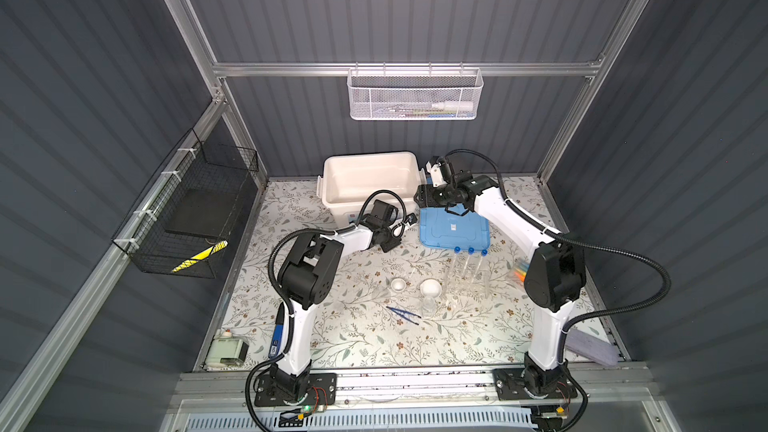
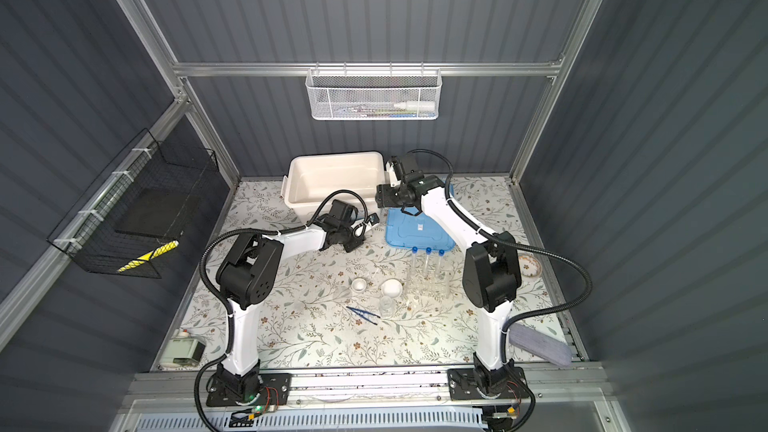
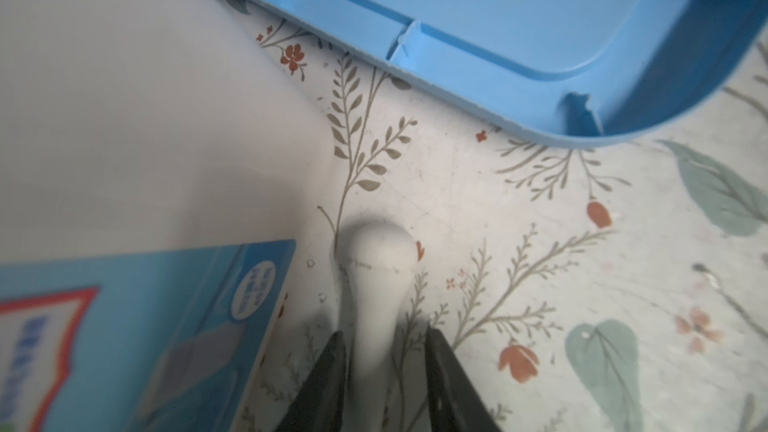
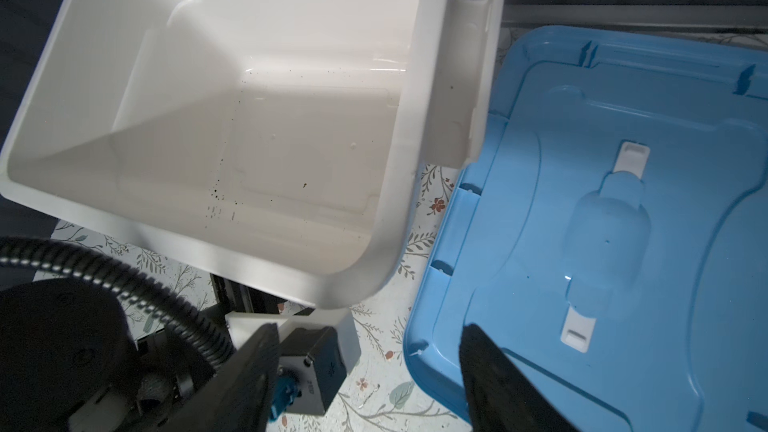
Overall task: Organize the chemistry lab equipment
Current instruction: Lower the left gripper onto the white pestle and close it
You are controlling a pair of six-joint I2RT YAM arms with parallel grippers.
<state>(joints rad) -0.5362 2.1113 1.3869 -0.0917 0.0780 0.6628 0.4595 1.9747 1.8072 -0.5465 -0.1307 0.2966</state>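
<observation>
The bin [image 4: 409, 118] is glossy white plastic, the lid [image 4: 540, 243] smooth blue plastic, the rod [image 3: 376, 276] matt white.

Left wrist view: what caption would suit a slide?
Left gripper straddles the white rod beside the white bin, near the blue lid.

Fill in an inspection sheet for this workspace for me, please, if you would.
Surface: floral mat, no spills seen.
Job's things: three tubes upright in rack; two dishes, flask and tweezers loose on the mat; rod beside the bin.
Clutter: bin open and empty, lid flat beside it; highlighters half hidden by right arm; grey pad; white device.
Grippers: left gripper straddles the rod, grip unclear; right gripper open, empty, above the gap between bin and lid.
Cables: black hose on each arm, no snag seen.
Surroundings: dark walls; white basket at back, black basket at left.
</observation>
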